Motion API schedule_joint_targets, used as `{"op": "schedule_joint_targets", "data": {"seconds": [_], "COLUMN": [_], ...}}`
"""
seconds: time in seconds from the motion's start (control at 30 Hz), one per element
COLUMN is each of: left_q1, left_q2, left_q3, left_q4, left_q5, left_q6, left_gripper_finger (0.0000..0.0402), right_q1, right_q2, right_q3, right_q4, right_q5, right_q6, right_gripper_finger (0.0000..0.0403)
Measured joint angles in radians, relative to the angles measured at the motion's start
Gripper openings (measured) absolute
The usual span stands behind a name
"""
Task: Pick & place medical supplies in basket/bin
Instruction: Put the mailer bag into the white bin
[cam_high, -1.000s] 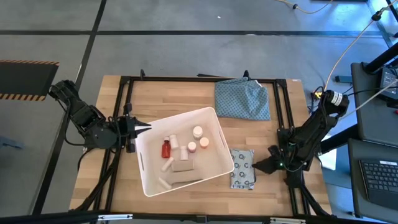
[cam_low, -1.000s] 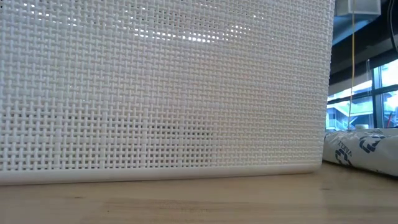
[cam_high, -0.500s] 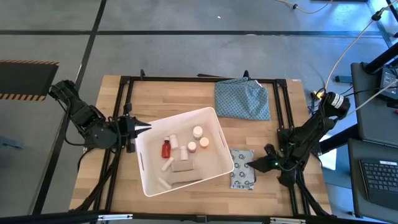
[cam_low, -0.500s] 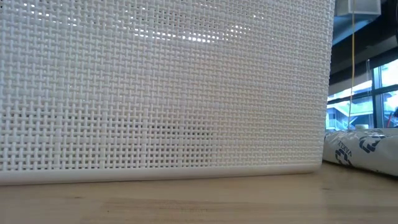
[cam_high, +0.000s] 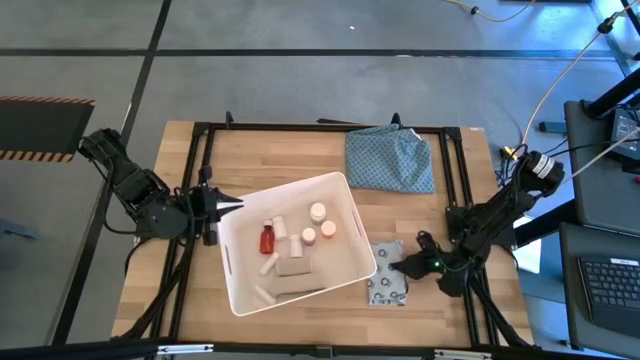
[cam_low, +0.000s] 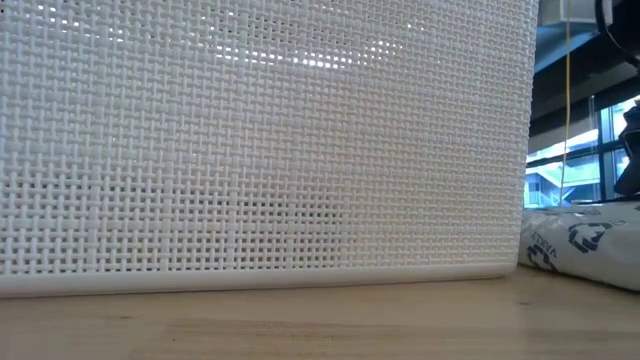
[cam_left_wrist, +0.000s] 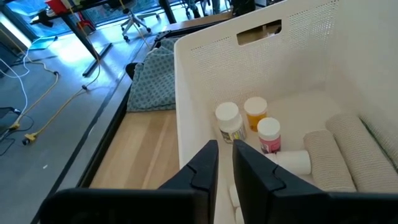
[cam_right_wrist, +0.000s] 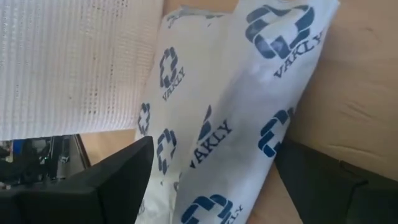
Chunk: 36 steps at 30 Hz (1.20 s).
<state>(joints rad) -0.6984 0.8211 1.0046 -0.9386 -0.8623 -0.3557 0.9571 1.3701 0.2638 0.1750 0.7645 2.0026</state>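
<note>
Two sets of fingers were mine, and they stood far apart; my right fingers (cam_high: 397, 268) were spread wide on either side of the flat packet (cam_high: 388, 281), which lay on the worktop (cam_high: 290, 155) just beside the right wall of the white tub (cam_high: 345, 272); whether they touched the packet I could not tell from above. Only the right wrist view showed the packet (cam_right_wrist: 230, 112) up close, with its dark ring print, one dark finger (cam_right_wrist: 87, 186) on each side of it and the tub's woven wall (cam_right_wrist: 68, 56) right against it. The low view gave almost nothing but that same woven wall (cam_low: 260, 140), with an end of the packet (cam_low: 585, 245) showing past its corner.

My left fingers (cam_high: 232, 206) were nearly shut and held nothing; they pointed at the tub's left rim from outside it. The left wrist view looked over that rim (cam_left_wrist: 186, 81) and showed what the low view hid: small white bottles (cam_left_wrist: 229, 119) standing together, with white tubes (cam_left_wrist: 323, 155) lying beside them; from above I also saw the red bottle (cam_high: 267, 240) among them.

A blue-green cloth (cam_high: 390, 158) lay near the worktop's far edge, close to the tub's far right corner; bare wood lay open to the cloth's left and along the left side.
</note>
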Motion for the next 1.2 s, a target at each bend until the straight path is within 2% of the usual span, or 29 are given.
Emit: {"op": "schedule_joint_targets", "data": {"seconds": [0.3,0.5,0.63,0.87,1.03,1.2], "left_q1": [0.000,0.000,0.000,0.000,0.000,0.000], "left_q2": [0.000,0.000,0.000,0.000,0.000,0.000], "left_q3": [0.000,0.000,0.000,0.000,0.000,0.000], "left_q4": [0.000,0.000,0.000,0.000,0.000,0.000], "left_q5": [0.000,0.000,0.000,0.000,0.000,0.000], "left_q6": [0.000,0.000,0.000,0.001,0.001,0.002], "left_gripper_finger": [0.0041,0.0039,0.0042,0.0040,0.0038,0.0042], "right_q1": [-0.062,-0.095,-0.129,-0.199,-0.225,-0.233], "right_q2": [0.002,0.001,0.001,0.000,-0.001,-0.001], "right_q3": [-0.003,-0.002,-0.001,-0.001,0.000,0.002], "right_q4": [0.096,0.231,0.235,0.235,0.262,0.272], "right_q5": [0.010,-0.037,-0.043,-0.176,-0.214,-0.225], "right_q6": [-0.170,-0.328,-0.329,-0.332,-0.361,-0.362], "right_gripper_finger": [0.0331,0.0331,0.0331,0.0328,0.0302,0.0255]}}
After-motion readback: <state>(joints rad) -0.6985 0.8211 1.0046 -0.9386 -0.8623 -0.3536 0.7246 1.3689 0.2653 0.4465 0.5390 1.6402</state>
